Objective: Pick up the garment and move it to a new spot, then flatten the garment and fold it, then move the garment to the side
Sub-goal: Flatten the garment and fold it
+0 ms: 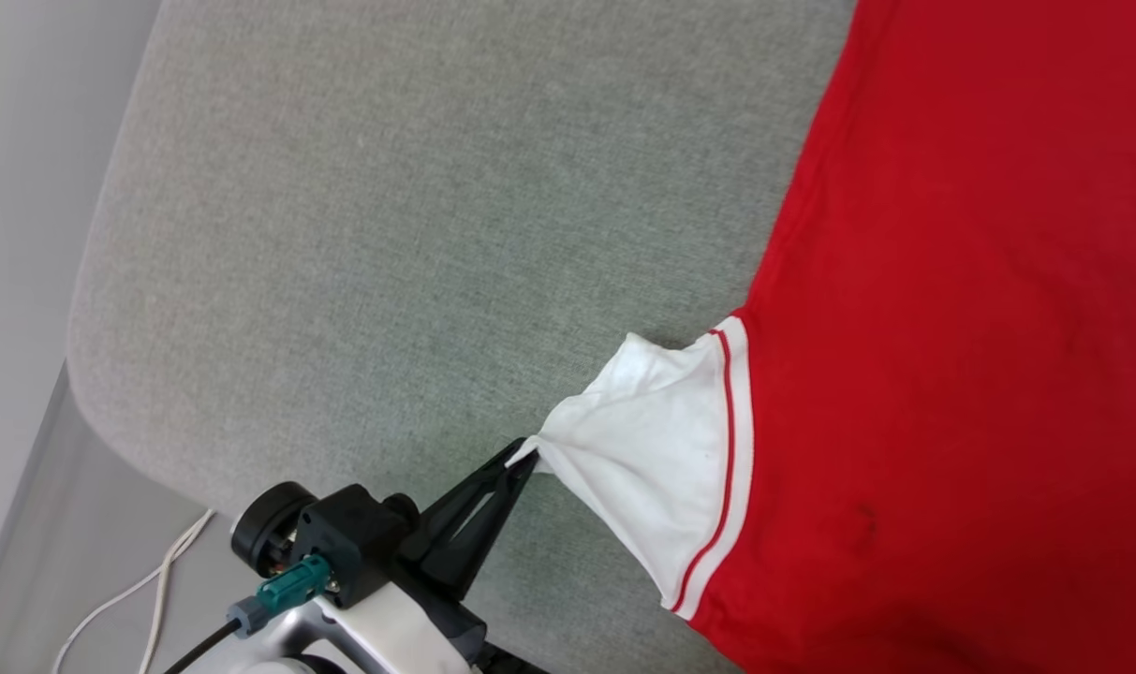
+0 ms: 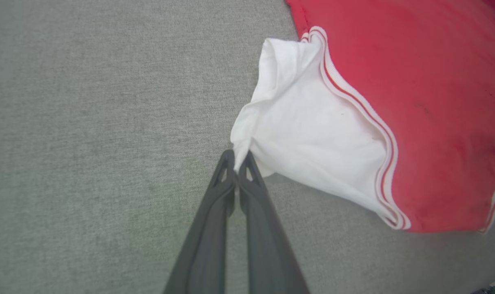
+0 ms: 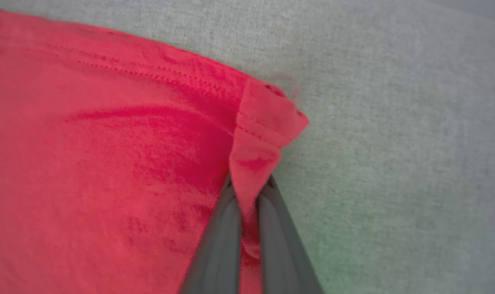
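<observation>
The garment point(image 1: 951, 328) is a red shirt lying plain side up on a grey fabric surface, filling the right of the head view. Its white sleeve point(image 1: 661, 440), edged with a red stripe, is pulled out to a point toward the lower left. My left gripper point(image 1: 521, 456) is shut on the tip of that sleeve point(image 2: 304, 126); in the left wrist view the left gripper point(image 2: 238, 157) pinches the cloth between its fingertips. In the right wrist view my right gripper point(image 3: 249, 190) is shut on a red hemmed corner of the garment point(image 3: 108, 163), which bunches between the fingers.
The grey upholstered surface point(image 1: 418, 234) spreads wide to the left of the shirt, with a rounded edge at the lower left. Beyond that edge, white cables point(image 1: 146, 590) trail over a pale floor. A pale wall runs along the far left.
</observation>
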Robot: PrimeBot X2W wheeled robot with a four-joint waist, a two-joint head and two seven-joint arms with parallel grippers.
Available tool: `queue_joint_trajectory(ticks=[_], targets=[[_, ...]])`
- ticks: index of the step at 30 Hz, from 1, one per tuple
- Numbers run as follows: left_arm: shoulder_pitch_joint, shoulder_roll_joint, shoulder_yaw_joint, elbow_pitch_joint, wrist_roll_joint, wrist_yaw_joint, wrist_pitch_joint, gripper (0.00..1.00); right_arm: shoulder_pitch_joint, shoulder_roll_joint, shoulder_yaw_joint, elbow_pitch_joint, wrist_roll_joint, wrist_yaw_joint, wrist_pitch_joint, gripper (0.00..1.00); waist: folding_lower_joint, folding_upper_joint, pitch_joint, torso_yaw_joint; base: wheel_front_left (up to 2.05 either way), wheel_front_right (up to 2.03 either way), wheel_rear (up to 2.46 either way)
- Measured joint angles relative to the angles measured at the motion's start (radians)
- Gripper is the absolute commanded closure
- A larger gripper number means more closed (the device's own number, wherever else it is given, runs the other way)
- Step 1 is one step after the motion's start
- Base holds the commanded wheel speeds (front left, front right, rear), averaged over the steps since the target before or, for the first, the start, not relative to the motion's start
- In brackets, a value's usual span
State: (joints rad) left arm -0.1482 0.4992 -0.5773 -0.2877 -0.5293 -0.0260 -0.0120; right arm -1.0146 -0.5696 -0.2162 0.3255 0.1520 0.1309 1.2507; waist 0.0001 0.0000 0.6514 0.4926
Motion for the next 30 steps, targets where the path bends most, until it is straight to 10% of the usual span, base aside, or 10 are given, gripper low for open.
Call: queue_joint_trajectory(ticks=[15,30], targets=[[0.062,0.056,0.019,0.031,0.03,0.063,0.017,1.0,0.354,0.057,0.108,-0.031,0.238,0.0,-0.091,1.0,-0.0001,0.0,-0.202,-0.187,0.0,0.0,0.0],[0.148,0.09,0.053,0.058,-0.006,0.114,0.017,1.0,0.872,0.146,0.056,-0.323,0.373,0.0,-0.212,1.0,-0.0003,0.0,-0.402,-0.366,0.0,0.0,0.0]])
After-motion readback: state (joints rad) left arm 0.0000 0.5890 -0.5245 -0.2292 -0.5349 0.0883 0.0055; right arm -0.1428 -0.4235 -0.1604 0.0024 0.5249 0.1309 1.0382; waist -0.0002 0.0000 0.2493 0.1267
